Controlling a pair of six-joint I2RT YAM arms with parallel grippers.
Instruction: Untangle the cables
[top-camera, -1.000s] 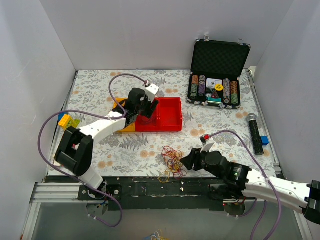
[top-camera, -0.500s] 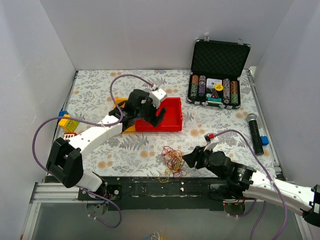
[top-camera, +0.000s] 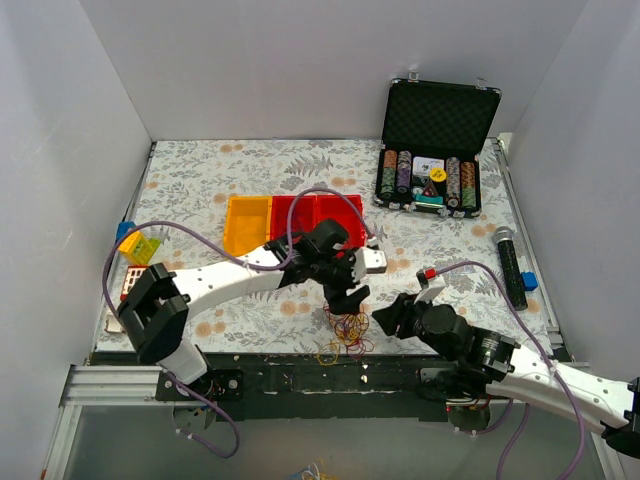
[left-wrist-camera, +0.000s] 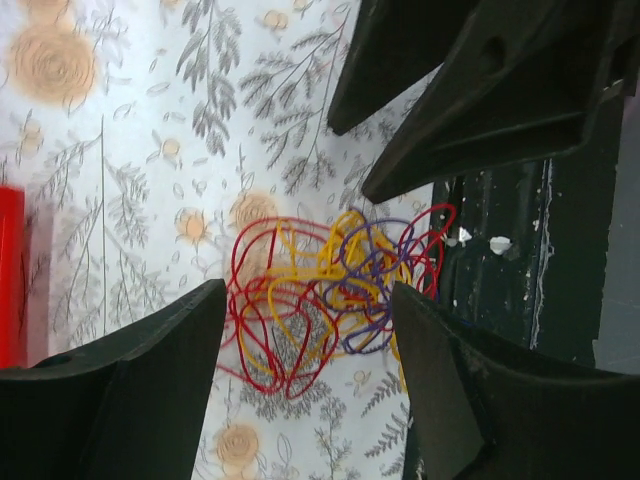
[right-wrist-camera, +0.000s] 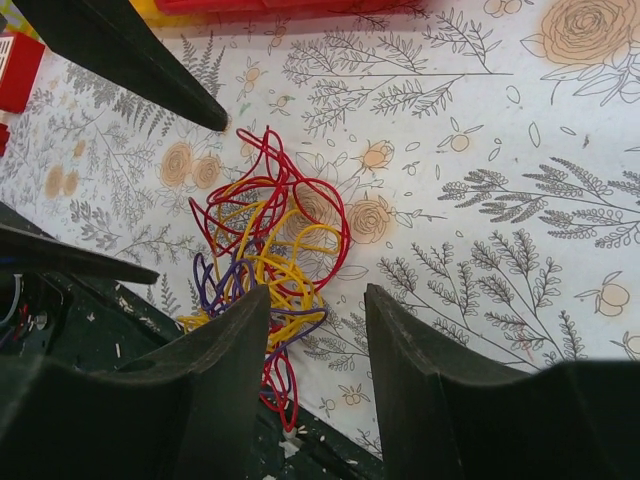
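The cables (top-camera: 346, 330) are a small tangle of thin red, yellow and purple loops lying on the floral table near its front edge. My left gripper (top-camera: 348, 299) hangs just above the tangle's far side, open, and in the left wrist view (left-wrist-camera: 308, 300) its jaws straddle the cables (left-wrist-camera: 330, 295) without touching them. My right gripper (top-camera: 385, 320) is open just right of the tangle. In the right wrist view (right-wrist-camera: 315, 300) the cables (right-wrist-camera: 265, 250) lie ahead of its left finger (right-wrist-camera: 215, 385), some loops passing behind that fingertip. Both grippers are empty.
A red tray (top-camera: 335, 215) and a yellow tray (top-camera: 247, 222) sit mid-table behind the left arm. An open poker chip case (top-camera: 432, 150) stands at the back right, a microphone (top-camera: 510, 265) at the right, toy bricks (top-camera: 135, 243) at the left. The black front rail (top-camera: 300, 375) runs just below the tangle.
My left gripper has swung from over the red tray forward and right, down to the tangle. The right gripper has edged slightly right. The cables have not moved.
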